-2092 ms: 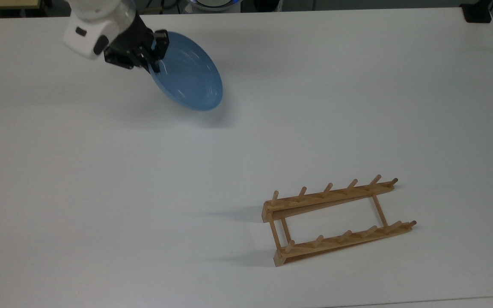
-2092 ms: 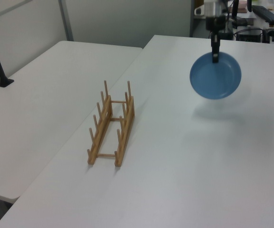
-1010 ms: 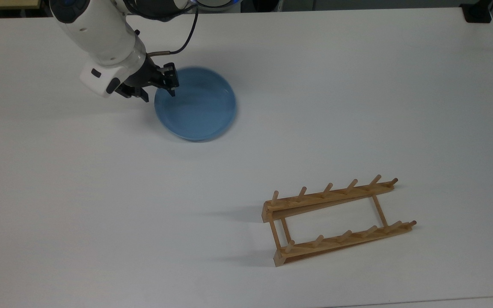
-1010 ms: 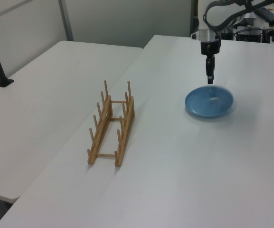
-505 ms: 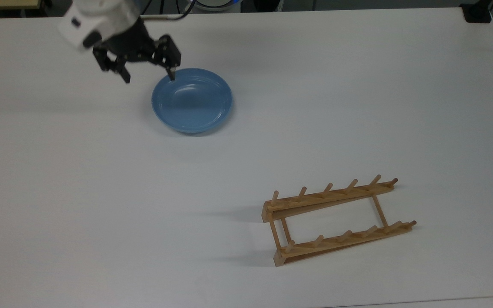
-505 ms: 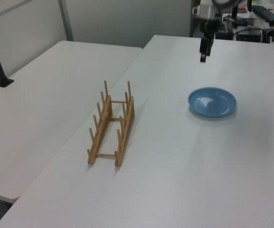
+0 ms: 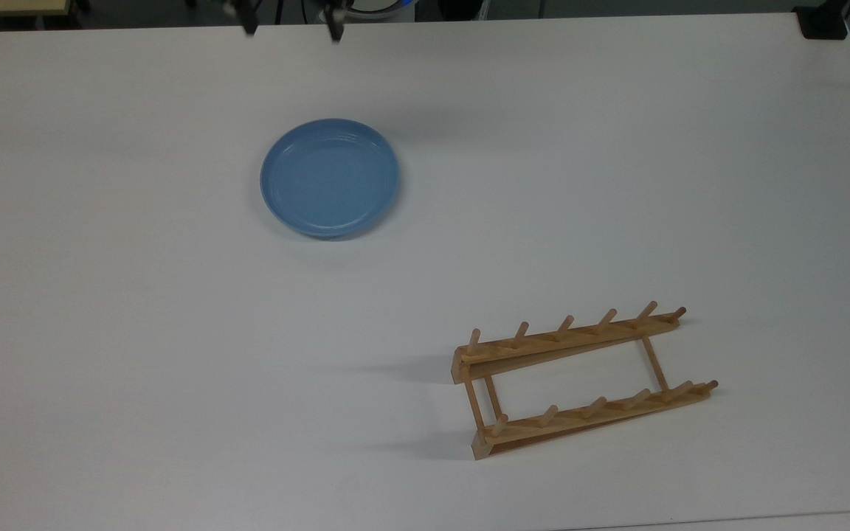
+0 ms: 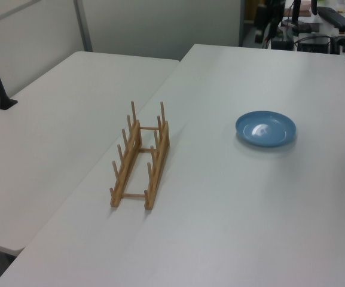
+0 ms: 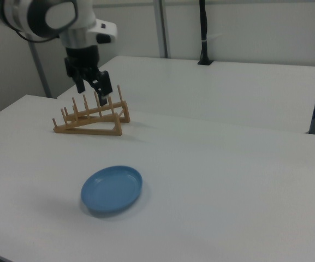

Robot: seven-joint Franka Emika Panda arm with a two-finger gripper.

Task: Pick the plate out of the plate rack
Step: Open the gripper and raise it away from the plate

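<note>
On the white worktop [image 7: 137, 310] the plate [image 7: 330, 178] lies flat, hollow side up, well apart from the plate rack [image 7: 580, 381], whose pegs hold nothing. High above the plate in the right view hangs the tool [image 9: 92, 84], its fingers spread and gripping nothing. With the plate already out of the rack, little can go wrong. The likeliest slip would be a low sweep of the arm nudging the light plate across the smooth surface, or clipping the upright pegs.
</note>
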